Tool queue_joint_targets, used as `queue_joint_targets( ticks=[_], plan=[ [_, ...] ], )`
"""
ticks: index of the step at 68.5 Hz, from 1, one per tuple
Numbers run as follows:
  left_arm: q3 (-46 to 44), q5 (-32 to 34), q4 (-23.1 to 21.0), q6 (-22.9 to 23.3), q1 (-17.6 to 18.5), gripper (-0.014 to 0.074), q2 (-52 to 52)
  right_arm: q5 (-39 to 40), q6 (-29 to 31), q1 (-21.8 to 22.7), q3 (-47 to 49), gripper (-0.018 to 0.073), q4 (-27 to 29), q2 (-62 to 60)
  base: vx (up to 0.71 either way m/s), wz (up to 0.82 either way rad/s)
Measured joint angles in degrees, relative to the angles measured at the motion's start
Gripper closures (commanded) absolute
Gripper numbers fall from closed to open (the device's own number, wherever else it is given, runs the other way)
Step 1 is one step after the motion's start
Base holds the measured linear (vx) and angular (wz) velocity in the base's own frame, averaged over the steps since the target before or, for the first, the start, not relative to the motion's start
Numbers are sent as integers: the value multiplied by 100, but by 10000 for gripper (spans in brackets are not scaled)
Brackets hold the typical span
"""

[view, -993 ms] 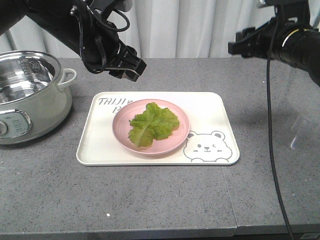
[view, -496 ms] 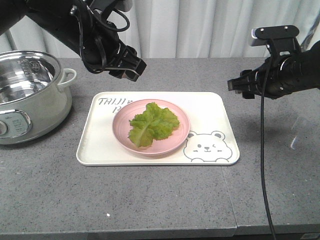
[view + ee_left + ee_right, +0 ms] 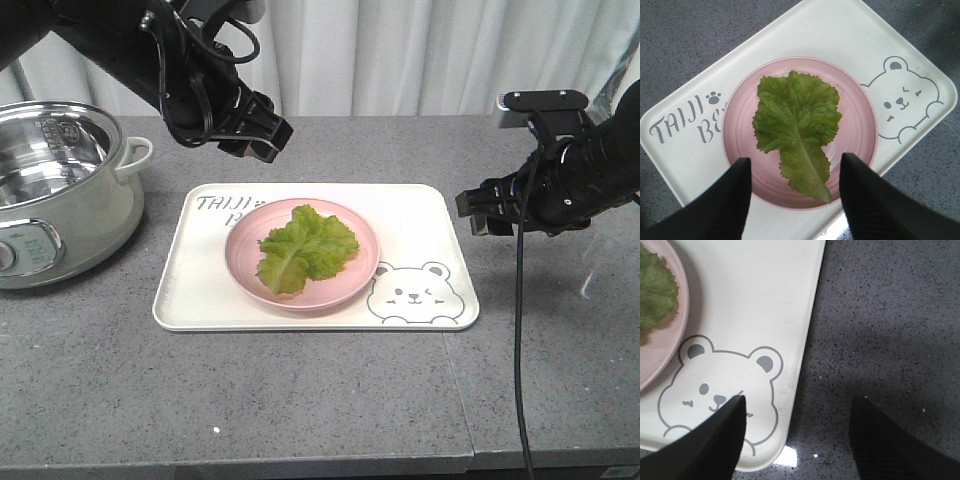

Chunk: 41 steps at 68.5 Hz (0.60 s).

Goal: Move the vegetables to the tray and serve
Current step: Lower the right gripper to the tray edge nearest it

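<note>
Grey worktop (image 3: pixel 300 400). Right end effector (image 3: pixel 480 212) has lowered to tray (image 3: pixel 420 215) rim, spread, empty; serve grasp likely next. Left end effector (image 3: pixel 264 143) raised, spread, empty. Lettuce leaf (image 3: pixel 300 248) already on tray.

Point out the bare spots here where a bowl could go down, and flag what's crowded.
Widest bare patch: countertop in front of the tray. Also free: the tray's back-right corner, between the pink plate and the rim. Crowded: the gap between pot and tray, the back-left near the left gripper, and the right edge beside the right gripper.
</note>
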<state>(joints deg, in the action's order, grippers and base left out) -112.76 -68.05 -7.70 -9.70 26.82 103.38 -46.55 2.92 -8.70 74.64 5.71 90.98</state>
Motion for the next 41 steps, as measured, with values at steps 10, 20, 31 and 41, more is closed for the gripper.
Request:
queue_joint_targets(
  ticks=[10, 20, 31, 41],
  plan=[
    [0, 0, 0, 0, 0, 220, 0, -35, 5, 0, 0, 115, -23, 0, 0, 0],
    [0, 0, 0, 0, 0, 220, 0, -25, 5, 0, 0, 115, -39, 0, 0, 0],
    [0, 0, 0, 0, 0, 220, 0, -13, 23, 0, 0, 115, -39, 0, 0, 0],
    [0, -73, 0, 10, 0, 220, 0, -13, 64, 0, 0, 115, -39, 0, 0, 0]
  ],
)
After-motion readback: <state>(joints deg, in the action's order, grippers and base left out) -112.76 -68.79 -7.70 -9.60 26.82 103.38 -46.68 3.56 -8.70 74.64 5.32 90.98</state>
